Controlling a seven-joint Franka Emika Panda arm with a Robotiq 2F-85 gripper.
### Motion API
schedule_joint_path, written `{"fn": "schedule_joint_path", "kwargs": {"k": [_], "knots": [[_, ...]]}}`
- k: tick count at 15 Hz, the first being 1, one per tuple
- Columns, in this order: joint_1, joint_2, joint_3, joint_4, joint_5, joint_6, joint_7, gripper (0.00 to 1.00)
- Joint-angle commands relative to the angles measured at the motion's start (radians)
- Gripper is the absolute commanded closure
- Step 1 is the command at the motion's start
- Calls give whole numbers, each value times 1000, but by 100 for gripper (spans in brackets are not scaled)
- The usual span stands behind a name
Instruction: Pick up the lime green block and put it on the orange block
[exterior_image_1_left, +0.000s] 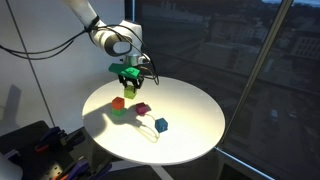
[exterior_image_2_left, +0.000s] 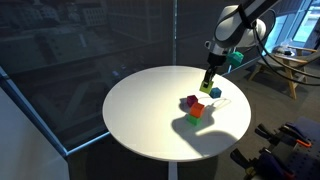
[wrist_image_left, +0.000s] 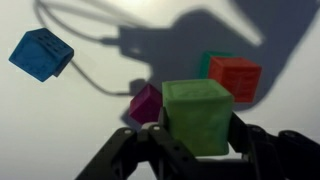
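My gripper (wrist_image_left: 198, 150) is shut on the lime green block (wrist_image_left: 198, 115), which hangs above the table between the two fingers. In both exterior views the gripper (exterior_image_1_left: 130, 74) (exterior_image_2_left: 208, 80) (exterior_image_1_left: 131, 79) hovers over the cluster of cubes with the lime green block (exterior_image_2_left: 206, 87) in it. The orange block (wrist_image_left: 235, 78) (exterior_image_1_left: 118, 102) (exterior_image_2_left: 197, 110) rests on a darker green cube just beyond and to the right of the held cube in the wrist view, apart from it.
A darker green cube (wrist_image_left: 210, 60) sits under the orange block. A magenta cube (wrist_image_left: 145, 103) (exterior_image_1_left: 143, 109) lies to its left and a blue cube (wrist_image_left: 42, 53) (exterior_image_1_left: 161, 125) farther off. The thin shadow of my cable (wrist_image_left: 95, 38) runs across the round white table (exterior_image_1_left: 190, 105) (exterior_image_2_left: 140, 100).
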Motion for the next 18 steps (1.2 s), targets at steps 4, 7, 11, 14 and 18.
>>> {"fn": "schedule_joint_path", "kwargs": {"k": [4, 7, 11, 14, 18], "knots": [[34, -23, 16, -5, 10, -35, -28, 70], [52, -22, 17, -3, 0, -43, -15, 70], [74, -19, 11, 0, -26, -51, 15, 70], [86, -21, 8, -2, -42, -47, 36, 70], [107, -21, 2, -2, -90, -38, 104, 70]]}}
